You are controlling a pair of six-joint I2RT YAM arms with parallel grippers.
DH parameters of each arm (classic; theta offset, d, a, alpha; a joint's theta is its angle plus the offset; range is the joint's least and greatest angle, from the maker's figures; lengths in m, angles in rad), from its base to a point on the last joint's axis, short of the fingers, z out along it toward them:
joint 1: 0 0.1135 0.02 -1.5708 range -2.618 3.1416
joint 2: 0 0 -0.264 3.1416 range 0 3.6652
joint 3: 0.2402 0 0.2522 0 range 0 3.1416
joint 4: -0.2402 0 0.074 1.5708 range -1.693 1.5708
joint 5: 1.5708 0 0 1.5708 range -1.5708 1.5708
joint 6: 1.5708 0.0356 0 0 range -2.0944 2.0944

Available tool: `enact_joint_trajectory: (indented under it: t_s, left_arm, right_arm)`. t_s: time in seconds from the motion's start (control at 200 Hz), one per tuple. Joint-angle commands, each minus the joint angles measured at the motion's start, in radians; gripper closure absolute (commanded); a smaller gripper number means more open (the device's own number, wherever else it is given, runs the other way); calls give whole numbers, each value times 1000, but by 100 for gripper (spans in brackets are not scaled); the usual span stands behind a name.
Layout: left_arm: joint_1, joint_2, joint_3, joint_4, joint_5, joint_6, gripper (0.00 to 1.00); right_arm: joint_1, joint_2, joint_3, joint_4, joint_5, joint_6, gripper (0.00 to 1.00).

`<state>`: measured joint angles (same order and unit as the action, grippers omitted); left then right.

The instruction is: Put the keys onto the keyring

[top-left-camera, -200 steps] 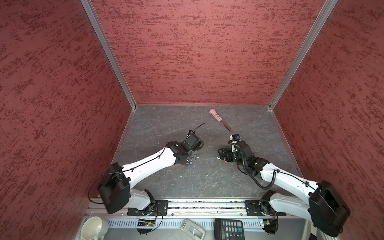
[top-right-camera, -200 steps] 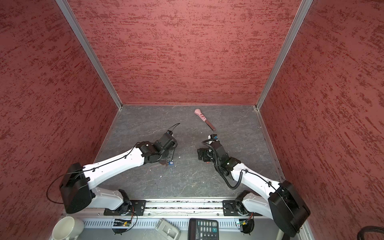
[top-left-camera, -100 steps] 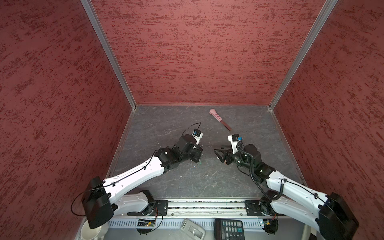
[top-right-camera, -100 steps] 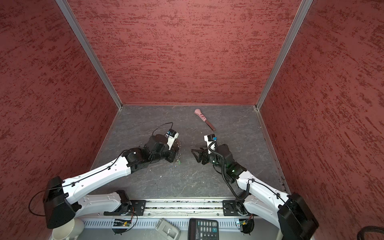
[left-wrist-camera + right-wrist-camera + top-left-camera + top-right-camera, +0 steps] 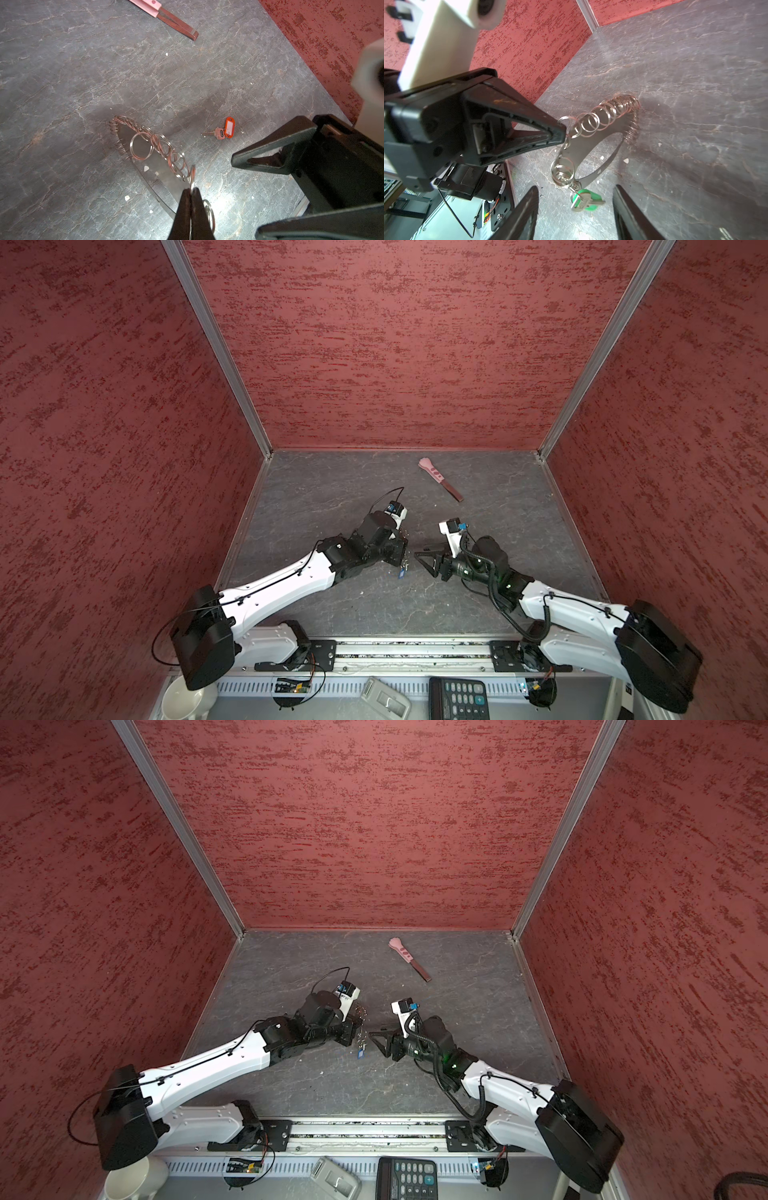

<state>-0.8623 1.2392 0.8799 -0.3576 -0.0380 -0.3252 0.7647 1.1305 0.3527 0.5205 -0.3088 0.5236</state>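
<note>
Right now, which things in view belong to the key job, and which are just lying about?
Job: silver ring-chain keyring with metal band; green-tagged metal key hanging from it; red-tagged metal key lying loose; small blue tag dangling by the keyring.
Lying about: pink-handled tool with dark flat blade; black calculator; white cup.

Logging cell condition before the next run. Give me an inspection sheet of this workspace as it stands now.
Surface: grey stone-look tabletop, a few pale specks.
Job's things: keyring, green-tagged key already on it; red-tagged key loose on the tabletop.
Clutter: pink-handled tool, lying apart at the back.
End effectors: left end effector shut on keyring; right end effector open, jaws short of the green-tagged key, not touching.
Cables: black loop at left wrist, black coil along right arm.
Surroundings: red textured walls; cup and calculator beyond the front rail.
</note>
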Motion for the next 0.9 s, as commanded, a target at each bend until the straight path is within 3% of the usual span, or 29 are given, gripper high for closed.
enact_joint_trajectory:
  t_s: [0.0,0.521,0.892]
  left_arm:
    - [7,-1,-4,58,-22,-23,100]
    - [6,25,-1,51,-38,-44,100]
    - [5,31,-2,54,-29,-46,100]
  right_arm:
    - [15,26,-13,62,51,38,42]
    - [81,128,24,137,136,100,36]
    - [104,210,54,233,47,132,35]
